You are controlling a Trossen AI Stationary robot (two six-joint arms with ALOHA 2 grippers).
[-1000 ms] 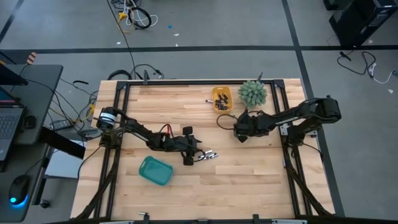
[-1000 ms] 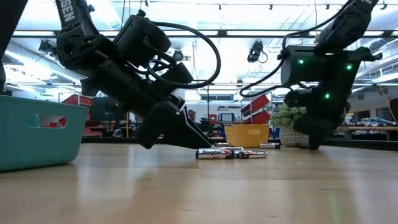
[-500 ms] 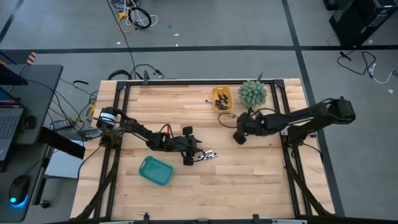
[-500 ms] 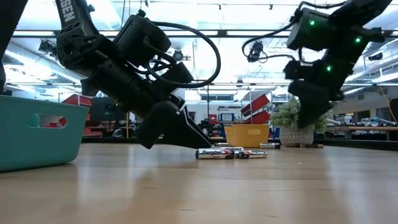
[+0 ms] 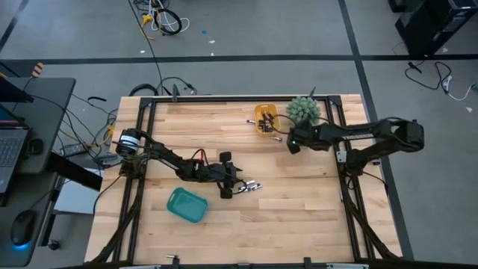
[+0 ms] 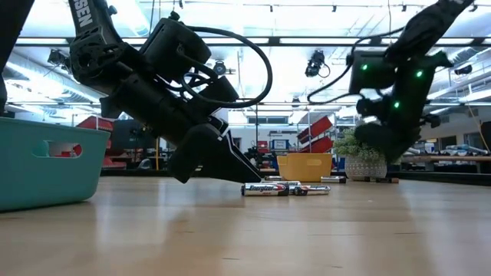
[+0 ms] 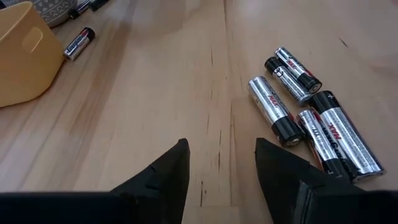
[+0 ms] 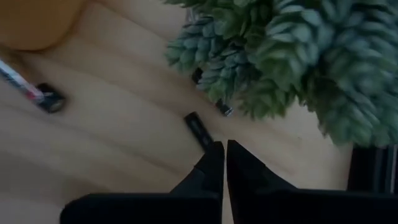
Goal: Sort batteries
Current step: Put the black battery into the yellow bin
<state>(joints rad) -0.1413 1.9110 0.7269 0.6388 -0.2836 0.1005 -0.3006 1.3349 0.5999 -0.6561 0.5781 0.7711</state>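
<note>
High view: the right tool (image 5: 286, 137) sits up by the far edge of the surface (image 5: 299, 217), just beside the yellow tray (image 5: 267, 119) and the small potted plant (image 5: 302, 110). Its fingers (image 8: 211, 163) are clenched tight together, almost no gap, and the right wrist view shows nothing between them. Just ahead of those tips a dark battery (image 8: 199, 131) lies flat on the wood, with one more half tucked under the plant's leaves and another off beside the tray.

Over to the left tool (image 5: 243, 184), low near the middle of the surface, tilted nose-down. Its two fingers (image 7: 168, 177) stand well apart, released, gripping nothing. Right beside them lies the cluster of silver-and-black batteries (image 7: 308, 127), five in the left wrist view, flat on the wood and close to the tool's tips. One more battery (image 7: 79, 43) rests near the yellow tray. The teal bin (image 5: 186, 205) sits toward the near left of the surface, apart from all of it.

What's changed? A second ago the right tool hung lower on the surface, further from the tray, and its fingers were spread; since then the arm has swung up toward the tray and plant and the fingers have snapped shut. The left arm hasn't budged, and the cluster of batteries lies just where it did.
</note>
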